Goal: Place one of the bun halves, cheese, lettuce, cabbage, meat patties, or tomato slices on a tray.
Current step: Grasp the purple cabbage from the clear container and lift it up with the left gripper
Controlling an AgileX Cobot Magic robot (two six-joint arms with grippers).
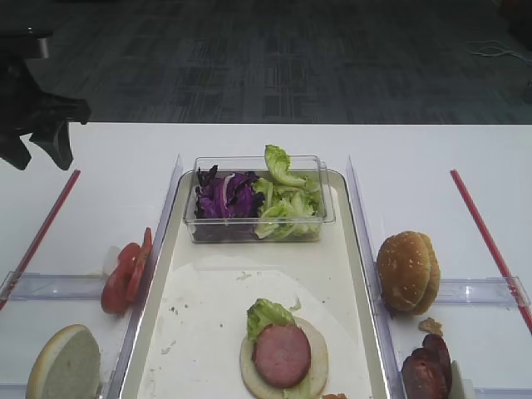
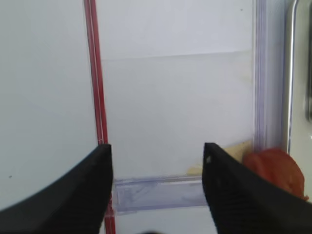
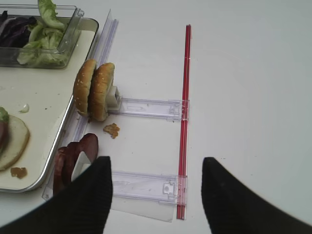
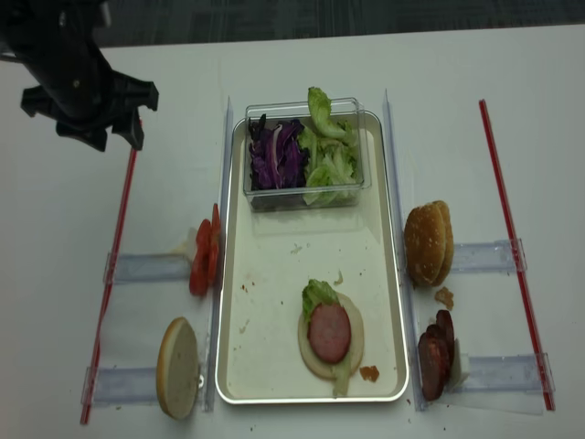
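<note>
Holding a half-built burger at its near end, the tray [image 4: 274, 366] carries a pale bun base [image 4: 351, 352] with a lettuce leaf [image 4: 316, 294] and a pink patty [image 4: 329, 332] on top.

- Tub [image 4: 259, 195], far end of the tray: purple cabbage [image 4: 274, 155] one side, green lettuce the other, kept apart for picking.
- Tomato slices [image 4: 203, 257]: on edge in a clear rack left of the tray, easy to pinch.
- Cut bun half [image 4: 177, 368]: nearer rack, left.
- Sesame bun tops [image 4: 428, 242] and dark patties [image 4: 434, 354]: racked upright, right of the tray.
- Left gripper [image 4: 101, 128]: raised over the far-left table beside the red strip [image 4: 110, 274], jaws wide, empty; likely bound for the tomatoes.
- Right gripper [image 3: 156, 195]: jaws spread, empty, back from the right racks.
</note>
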